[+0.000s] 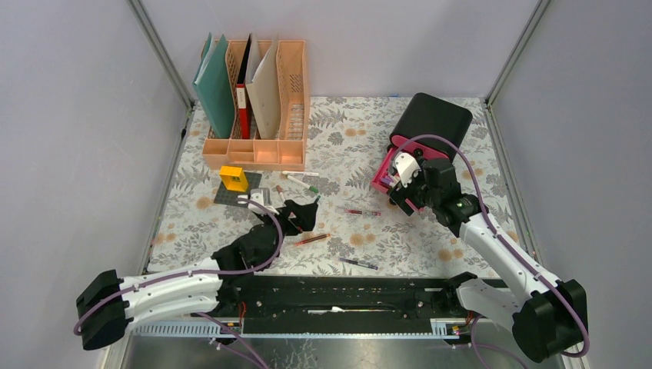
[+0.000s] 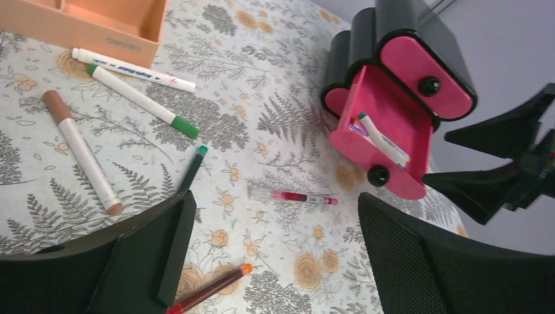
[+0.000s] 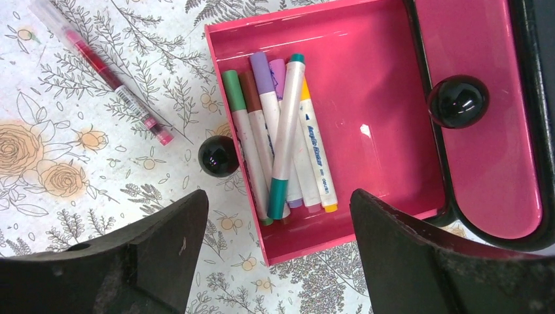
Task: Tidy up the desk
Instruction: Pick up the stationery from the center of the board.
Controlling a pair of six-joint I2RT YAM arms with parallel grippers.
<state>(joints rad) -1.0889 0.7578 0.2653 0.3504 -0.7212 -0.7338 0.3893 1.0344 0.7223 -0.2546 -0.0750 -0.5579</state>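
Matt printed cloth over the desk (image 1: 430,238), smooth. Hard glossy pink plastic in the open drawer (image 3: 379,78), catching a white glint; mirror-glossy black on its knob (image 3: 216,156). Sheeny black plastic around the drawer box (image 2: 393,26). Satin peach plastic for the file rack (image 1: 292,100). Smooth white plastic barrels on the markers (image 3: 286,124) in the drawer. Clear shiny plastic on the red pen (image 3: 105,72). Matt black on the left gripper (image 2: 275,203), with finely dimpled pads (image 2: 451,261).

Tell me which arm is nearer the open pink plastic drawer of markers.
Right. The right arm holds its open jaws directly above the pink plastic drawer; the left arm sits well left of it.
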